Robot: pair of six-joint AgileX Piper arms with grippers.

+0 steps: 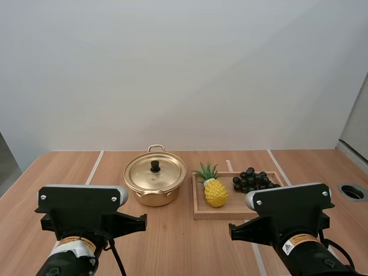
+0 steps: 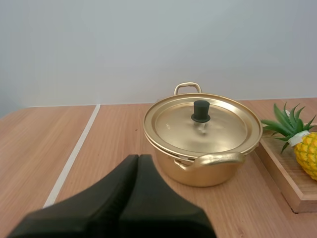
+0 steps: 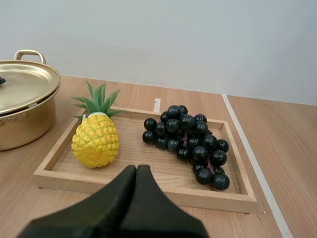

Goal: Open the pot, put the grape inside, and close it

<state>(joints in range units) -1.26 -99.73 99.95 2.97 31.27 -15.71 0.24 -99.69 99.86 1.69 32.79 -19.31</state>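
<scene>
the pot is thin, shiny, gold-coloured metal, round and shallow, with a loop handle on the far side and another on the near side. its lid is on, a gently dished disc with a rolled rim and a small black knob at the centre. just to the pot's right lies a shallow rectangular tray of pale wood with a low raised edge. on the tray's left half a toy pineapple lies on its side, yellow and knobbly, its stiff green leaves pointing towards the wall. on the right half lie the grapes, a bunch of glossy near-black balls, apart from the pineapple.

the table is warm, matt wood grain, crossed by pale stripes running front to back. behind it stands a plain pale wall.

the high view takes in the left arm and the right arm, boxy and black at the near edge, one before the pot, the other before the tray. the left wrist view shows the left gripper with its fingers pressed together as one dark wedge, holding nothing, short of the pot; it also gives the lid's soft reflections. the right wrist view shows the right gripper likewise closed and empty, near the tray's front rail, and a reddish stem threading the grapes.
</scene>
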